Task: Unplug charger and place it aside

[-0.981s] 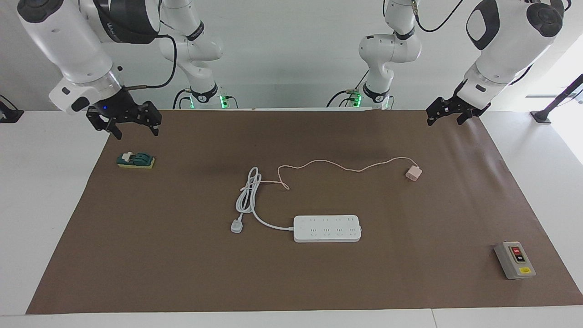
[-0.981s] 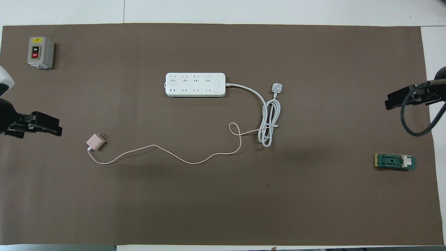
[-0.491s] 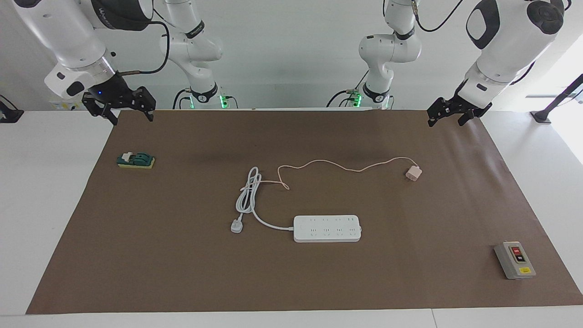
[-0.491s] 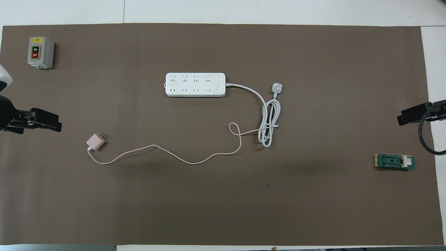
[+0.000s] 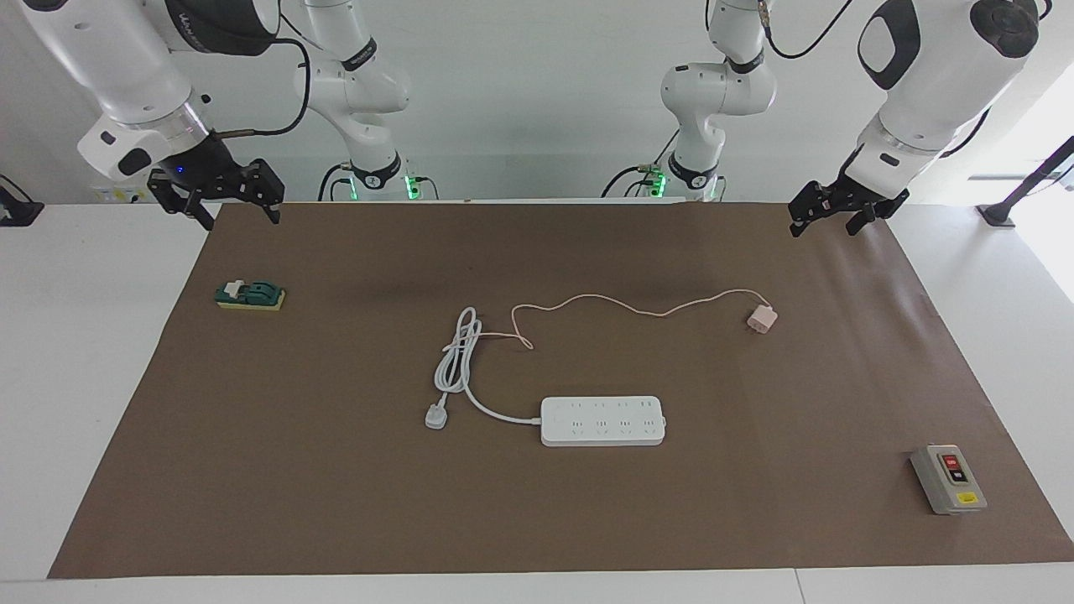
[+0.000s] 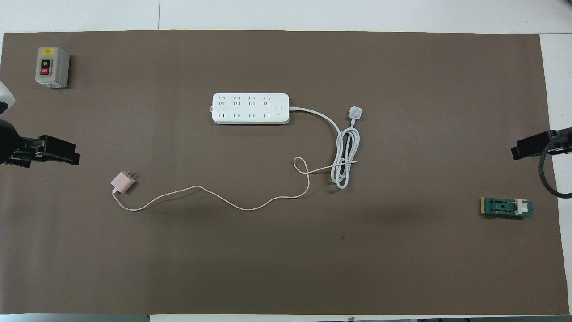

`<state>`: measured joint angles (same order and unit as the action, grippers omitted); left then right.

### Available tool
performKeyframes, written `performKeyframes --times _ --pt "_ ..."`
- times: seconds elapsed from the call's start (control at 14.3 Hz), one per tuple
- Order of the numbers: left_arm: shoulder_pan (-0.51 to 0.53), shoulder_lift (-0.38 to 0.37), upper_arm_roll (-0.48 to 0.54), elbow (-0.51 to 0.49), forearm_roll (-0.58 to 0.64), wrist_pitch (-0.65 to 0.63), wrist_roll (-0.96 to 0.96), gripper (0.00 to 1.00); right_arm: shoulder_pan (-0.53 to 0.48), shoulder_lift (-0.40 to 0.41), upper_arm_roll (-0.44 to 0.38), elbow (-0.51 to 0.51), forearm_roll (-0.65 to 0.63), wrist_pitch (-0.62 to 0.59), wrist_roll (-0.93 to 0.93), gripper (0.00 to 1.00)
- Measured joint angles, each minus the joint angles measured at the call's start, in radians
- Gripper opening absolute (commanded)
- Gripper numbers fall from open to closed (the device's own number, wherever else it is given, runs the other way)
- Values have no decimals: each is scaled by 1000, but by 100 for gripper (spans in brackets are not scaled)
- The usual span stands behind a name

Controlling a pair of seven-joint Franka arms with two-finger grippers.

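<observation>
Small pale pink cube-shaped plastic charger (image 5: 762, 320) lies flat on the brown paper mat (image 5: 336, 503), already out of the long white multi-socket power strip (image 5: 602, 420) & well apart from it, nearer to the robots and toward the left arm's end of the bench; overhead view shows its two metal prongs bare, pointing up-table. Its thin pink cable (image 5: 621, 304) snakes off toward the middle, loops, and ends touching the coiled thick white cord (image 5: 457, 361) of the strip, whose white plug (image 5: 435, 416) lies loose too. Handling, my read: cube's light, hard, smooth-sided, prob. a bit slippery; take it across two flat faces of the body, not by prongs, not by the cable. Cable's floppy, will trail & drag, could snag the white coil. Left pincer (image 5: 832, 208) hangs over the mat's edge at the left arm's end, jaws apart, nothing in them; it's the closer one to the charger. Right pincer (image 5: 222, 197) hangs over the mat's edge at the right arm's end, fingers spread, empty, waiting. Small green block on a yellow base (image 5: 250, 295) sits near it; grey switch box w/ red & black buttons (image 5: 948, 478) sits at the corner farthest from the robots.
</observation>
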<state>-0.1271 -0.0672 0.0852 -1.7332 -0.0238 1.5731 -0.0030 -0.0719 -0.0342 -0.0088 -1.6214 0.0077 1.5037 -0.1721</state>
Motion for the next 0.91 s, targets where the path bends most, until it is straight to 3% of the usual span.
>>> performKeyframes --times 0.91 --pt "0 0 0 0 0 24 23 100 0 -9 3 26 -2 0 21 100"
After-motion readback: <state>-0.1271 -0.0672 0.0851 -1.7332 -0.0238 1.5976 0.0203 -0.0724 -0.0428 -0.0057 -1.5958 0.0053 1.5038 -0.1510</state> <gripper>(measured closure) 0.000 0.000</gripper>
